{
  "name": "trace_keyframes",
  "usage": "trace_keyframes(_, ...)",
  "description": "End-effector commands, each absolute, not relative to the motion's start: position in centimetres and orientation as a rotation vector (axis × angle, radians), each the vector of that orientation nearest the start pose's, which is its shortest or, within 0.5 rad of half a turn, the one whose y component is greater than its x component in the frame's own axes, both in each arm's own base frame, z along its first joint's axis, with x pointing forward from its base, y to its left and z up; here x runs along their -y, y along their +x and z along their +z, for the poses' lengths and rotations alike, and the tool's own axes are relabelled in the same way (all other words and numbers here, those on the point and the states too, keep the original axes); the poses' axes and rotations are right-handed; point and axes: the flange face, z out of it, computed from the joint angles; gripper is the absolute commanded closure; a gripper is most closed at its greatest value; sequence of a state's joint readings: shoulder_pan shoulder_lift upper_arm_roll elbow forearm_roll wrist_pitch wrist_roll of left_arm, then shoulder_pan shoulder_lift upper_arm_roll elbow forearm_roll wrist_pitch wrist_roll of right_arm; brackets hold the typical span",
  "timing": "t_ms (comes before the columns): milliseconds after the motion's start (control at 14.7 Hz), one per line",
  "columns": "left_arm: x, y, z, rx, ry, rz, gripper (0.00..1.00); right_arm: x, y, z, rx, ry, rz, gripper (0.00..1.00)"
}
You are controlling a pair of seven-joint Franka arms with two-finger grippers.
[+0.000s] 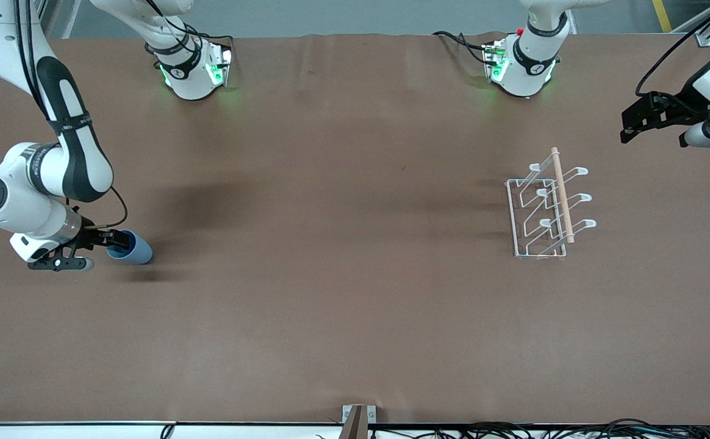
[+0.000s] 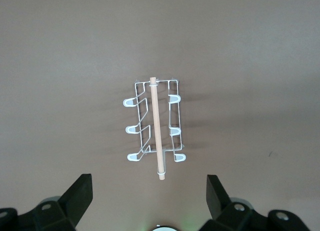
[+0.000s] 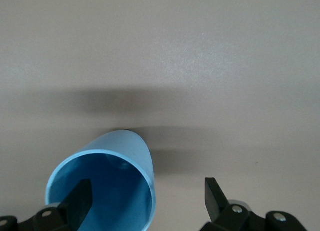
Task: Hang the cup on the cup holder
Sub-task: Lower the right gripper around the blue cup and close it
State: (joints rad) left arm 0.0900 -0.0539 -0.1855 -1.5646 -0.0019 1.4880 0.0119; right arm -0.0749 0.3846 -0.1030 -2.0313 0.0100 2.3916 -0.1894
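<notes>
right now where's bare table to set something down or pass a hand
The widest bare stretch lies between the light-blue cup and the white wire rack, and along the table edge nearest the front camera. It is crowded at the cup, where the right gripper has one finger inside its mouth. The left gripper waits open, above the rack.

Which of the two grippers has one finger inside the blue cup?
The right gripper: one finger sits inside the upright cup. The left gripper waits above the table, near the cup holder.
</notes>
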Motion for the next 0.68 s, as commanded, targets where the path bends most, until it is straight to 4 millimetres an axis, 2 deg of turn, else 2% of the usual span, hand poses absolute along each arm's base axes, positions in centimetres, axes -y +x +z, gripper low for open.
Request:
trace_keyframes(0, 5.8, 53.9, 65.6, -0.205, -3.148, 0.025, 0.00, 10.3, 58.6, 24.8, 0.040, -3.167, 0.042, 0.28)
trace_keyframes(136, 6.4, 53.9, 65.9, -0.210, -3.149, 0.013, 0.00, 10.2, 58.6, 24.4, 0.045, -3.166, 0.049, 0.51)
trace_keyframes(204, 6.3, 53.9, 65.8, -0.213, -3.150, 0.018, 0.00, 10.2, 58.6, 24.4, 0.045, -3.165, 0.052, 0.70)
trace_keyframes(272, 6.4, 53.9, 65.8, -0.218, -3.149, 0.018, 0.00, 10.2, 58.6, 24.4, 0.046, -3.165, 0.049, 0.81)
trace_keyframes(340, 6.4, 53.9, 65.8, -0.215, -3.150, 0.018, 0.00, 10.2, 58.6, 24.2, 0.043, -3.165, 0.051, 0.88)
trace_keyframes(476, 6.3, 53.9, 65.9, -0.215, -3.149, 0.016, 0.00, 10.3, 58.7, 23.8, 0.042, -3.168, 0.030, 0.97)
trace_keyframes(612, 6.7, 53.9, 65.8, -0.235, -3.148, 0.018, 0.00, 10.3, 58.8, 23.7, 0.031, -3.162, 0.028, 1.00)
